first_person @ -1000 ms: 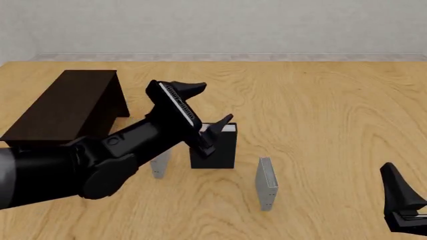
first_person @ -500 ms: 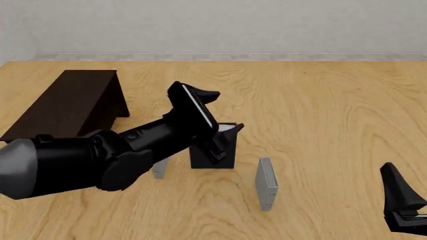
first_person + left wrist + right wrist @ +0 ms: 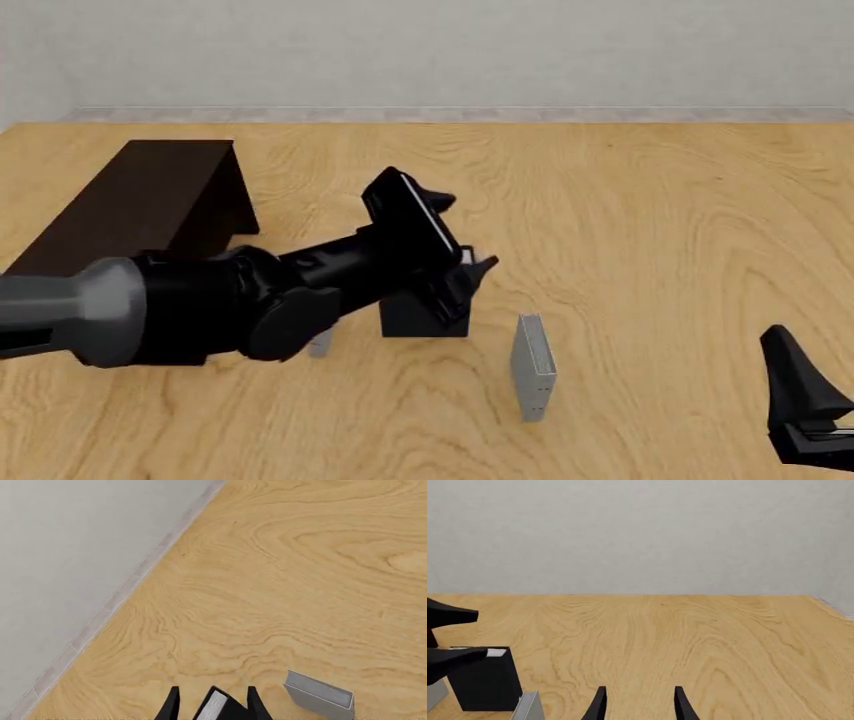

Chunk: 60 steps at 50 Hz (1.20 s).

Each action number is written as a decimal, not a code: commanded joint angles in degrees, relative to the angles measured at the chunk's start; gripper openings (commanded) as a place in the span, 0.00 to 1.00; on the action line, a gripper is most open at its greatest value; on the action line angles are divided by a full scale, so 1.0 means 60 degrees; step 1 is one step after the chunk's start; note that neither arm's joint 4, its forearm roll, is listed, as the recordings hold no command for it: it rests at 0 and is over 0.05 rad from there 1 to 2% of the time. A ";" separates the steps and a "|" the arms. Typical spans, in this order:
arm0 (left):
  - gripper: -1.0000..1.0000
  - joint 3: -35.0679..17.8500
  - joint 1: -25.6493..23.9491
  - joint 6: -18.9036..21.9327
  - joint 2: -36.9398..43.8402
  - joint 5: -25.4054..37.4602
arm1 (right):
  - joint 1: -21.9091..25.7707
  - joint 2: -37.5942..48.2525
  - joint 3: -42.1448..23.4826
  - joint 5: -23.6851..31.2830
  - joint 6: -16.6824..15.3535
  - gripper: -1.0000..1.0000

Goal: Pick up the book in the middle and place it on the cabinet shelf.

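Observation:
The book (image 3: pixel 422 318), thick and black with white page edges, stands upright in the middle of the table. My left gripper (image 3: pixel 469 231) is open and comes down over its top. In the left wrist view the book's top edge (image 3: pixel 215 708) lies between the two fingers of the left gripper (image 3: pixel 213 689), and I cannot tell whether they touch it. The cabinet shelf (image 3: pixel 131 205), long, low and dark brown, stands at the far left. My right gripper (image 3: pixel 640 700) is open and empty, low at the front right (image 3: pixel 806 400), well apart from the book (image 3: pixel 484 681).
A thin grey book (image 3: pixel 534 366) stands to the right of the black one and also shows in the wrist views (image 3: pixel 319 697) (image 3: pixel 528 707). Another thin grey book (image 3: pixel 319 342) peeks out from behind the left arm. A pale wall borders the table's far side.
The left arm has reached further right and lowered, bringing its open fingers from up and left of the book to over its top. The right arm has not moved.

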 commanded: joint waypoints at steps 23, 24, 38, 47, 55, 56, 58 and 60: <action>1.00 -0.0779 0.0302 0.0370 0.0936 0.0680 | 0.0001 0.0004 0.0000 -0.0001 -0.0002 1.00; 1.00 -0.0815 0.0315 0.0377 0.0974 0.0715 | 0.0001 0.0004 0.0000 -0.0001 -0.0002 1.00; 1.00 -0.1051 0.0293 0.0609 0.1395 0.0901 | 0.0000 -0.0001 0.0000 0.0000 -0.0002 1.00; 1.00 -0.1184 0.0242 0.0758 0.1660 0.1011 | 0.0001 0.0002 0.0000 -0.0001 0.0000 1.00; 1.00 -0.1353 0.0301 0.0774 0.1868 0.1091 | 0.0000 0.0001 0.0000 0.0000 0.0003 1.00; 1.00 -0.1361 0.0306 0.0786 0.1896 0.1087 | -0.0002 0.0002 0.0000 0.0000 -0.0004 1.00; 1.00 -0.1421 0.0325 0.0770 0.1949 0.1133 | -0.0001 -0.0002 0.0000 0.0001 0.0002 1.00; 1.00 -0.1478 0.0355 0.0799 0.2045 0.1147 | -0.0002 0.0001 0.0000 0.0000 0.0000 1.00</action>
